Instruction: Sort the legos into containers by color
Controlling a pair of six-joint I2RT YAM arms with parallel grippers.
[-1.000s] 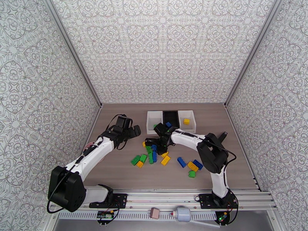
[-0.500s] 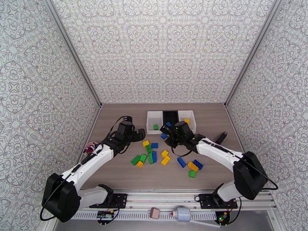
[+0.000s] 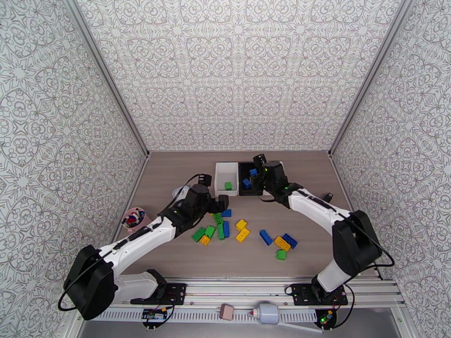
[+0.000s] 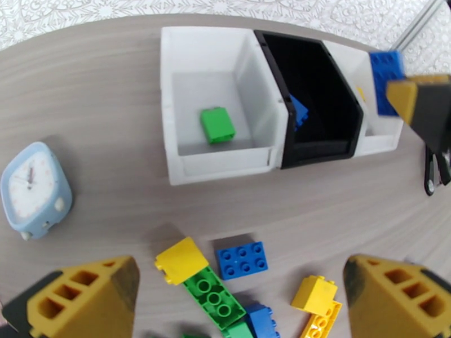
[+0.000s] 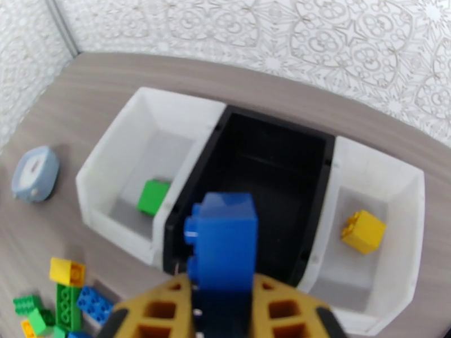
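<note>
Right gripper holds a small blue studded plastic brick clamped above the black rectangular open-top plastic bin, so we judge the drop step in hand: next we open over that bin, while the left gripper, spread wide, hovers above loose bricks.

Left tool spread wide; right tool clamped, reaching forward
</note>
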